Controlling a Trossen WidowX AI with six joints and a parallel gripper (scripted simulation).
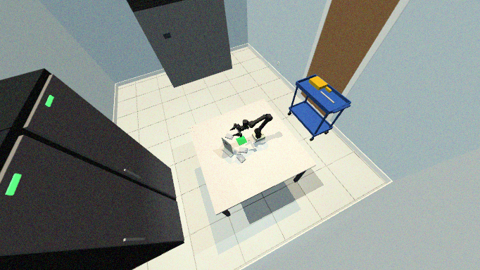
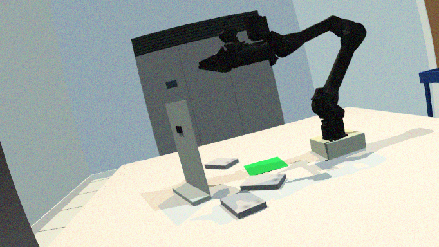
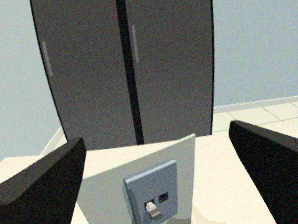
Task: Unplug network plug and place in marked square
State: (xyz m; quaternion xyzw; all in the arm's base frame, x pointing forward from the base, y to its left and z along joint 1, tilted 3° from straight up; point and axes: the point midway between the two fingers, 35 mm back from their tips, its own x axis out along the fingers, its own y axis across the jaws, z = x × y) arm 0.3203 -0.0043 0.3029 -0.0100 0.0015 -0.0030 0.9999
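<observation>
The upright panel (image 1: 227, 145) (image 2: 190, 151) (image 3: 186, 162) stands on the table. Its blue-grey socket plate (image 3: 159, 179) shows in the wrist view, with two openings side by side. The small pale plug (image 3: 153, 210) sits in the left opening, near the bottom of that view; the right opening is dark. The exterior view does not show the plug. My gripper (image 1: 234, 132) (image 3: 158, 136) is open and empty, higher than the panel and back from its socket side, with its fingers wide apart. The marked square is a green patch (image 1: 241, 140) (image 2: 266, 166) on the table between panel and arm base.
Three flat grey blocks lie on the table: one (image 1: 229, 136) (image 2: 222, 163) beyond the green square in the exterior view, and two (image 1: 243, 150) (image 2: 264, 181) (image 1: 241, 158) (image 2: 243, 204) on its near side. A blue cart (image 1: 327, 95) stands beyond the table.
</observation>
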